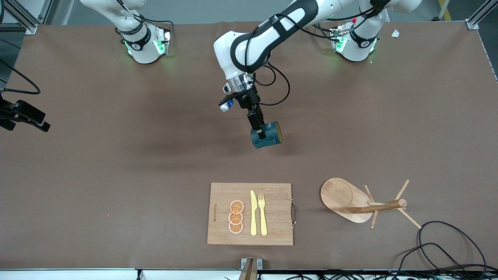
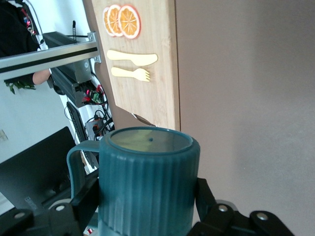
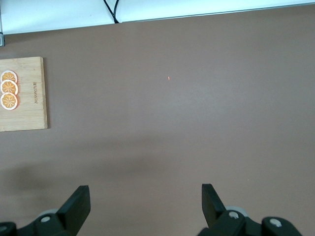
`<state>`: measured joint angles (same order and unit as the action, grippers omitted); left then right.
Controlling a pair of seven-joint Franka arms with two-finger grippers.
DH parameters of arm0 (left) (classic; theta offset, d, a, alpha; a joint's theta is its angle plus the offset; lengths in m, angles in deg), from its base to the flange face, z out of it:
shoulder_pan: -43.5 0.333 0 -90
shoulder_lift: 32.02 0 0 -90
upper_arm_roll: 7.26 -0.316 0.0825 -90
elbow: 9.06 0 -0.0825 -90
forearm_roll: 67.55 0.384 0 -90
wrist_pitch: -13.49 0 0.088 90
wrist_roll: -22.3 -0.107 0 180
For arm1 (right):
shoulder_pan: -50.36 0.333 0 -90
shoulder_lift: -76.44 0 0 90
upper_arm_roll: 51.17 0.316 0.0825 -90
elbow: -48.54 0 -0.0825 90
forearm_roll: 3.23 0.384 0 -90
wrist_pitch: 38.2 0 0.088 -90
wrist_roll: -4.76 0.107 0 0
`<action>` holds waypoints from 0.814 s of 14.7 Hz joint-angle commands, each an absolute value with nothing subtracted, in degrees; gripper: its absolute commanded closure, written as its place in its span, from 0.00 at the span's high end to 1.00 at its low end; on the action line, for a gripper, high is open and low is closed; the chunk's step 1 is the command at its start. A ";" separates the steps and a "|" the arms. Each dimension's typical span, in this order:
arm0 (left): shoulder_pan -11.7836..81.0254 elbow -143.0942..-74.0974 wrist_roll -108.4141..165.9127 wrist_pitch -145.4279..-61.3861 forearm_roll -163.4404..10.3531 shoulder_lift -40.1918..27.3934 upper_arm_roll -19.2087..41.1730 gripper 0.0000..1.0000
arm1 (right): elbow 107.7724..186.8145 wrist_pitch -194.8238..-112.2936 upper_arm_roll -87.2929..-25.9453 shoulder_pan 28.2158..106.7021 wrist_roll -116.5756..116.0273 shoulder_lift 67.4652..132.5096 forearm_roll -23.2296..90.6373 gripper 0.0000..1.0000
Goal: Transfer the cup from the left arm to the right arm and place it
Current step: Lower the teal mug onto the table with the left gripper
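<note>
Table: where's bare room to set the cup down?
Left gripper holds the cup over mid-table. Bare cloth spreads under the open, waiting right gripper, toward the right arm's end. Crowded along the camera edge: cutting board, wooden rack, cables.

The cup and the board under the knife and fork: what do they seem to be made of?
The cup: probably glazed ceramic, though plastic is possible; its ribbed teal wall has a soft sheen. The board: likely bamboo or light wood, matte, with a fine straight grain and a metal handle at one end.
</note>
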<state>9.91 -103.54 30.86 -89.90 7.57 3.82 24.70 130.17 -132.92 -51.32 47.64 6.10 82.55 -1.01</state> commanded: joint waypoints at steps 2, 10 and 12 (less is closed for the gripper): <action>8.60 -101.35 26.45 -88.72 8.74 4.98 24.39 0.64 | 130.45 -132.77 -50.91 47.11 5.90 82.32 -0.86 1.00; 0.53 -90.72 9.30 -77.32 7.24 13.93 24.30 0.64 | 130.45 -132.77 -50.91 46.67 5.81 82.24 -0.86 1.00; -1.85 -90.53 5.36 -73.97 7.24 14.04 23.60 0.64 | 130.45 -132.77 -50.91 46.67 5.81 82.32 -0.86 1.00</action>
<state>1.01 -93.65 9.82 -77.89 7.31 12.71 24.60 130.17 -132.91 -51.51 47.63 6.11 82.59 -1.01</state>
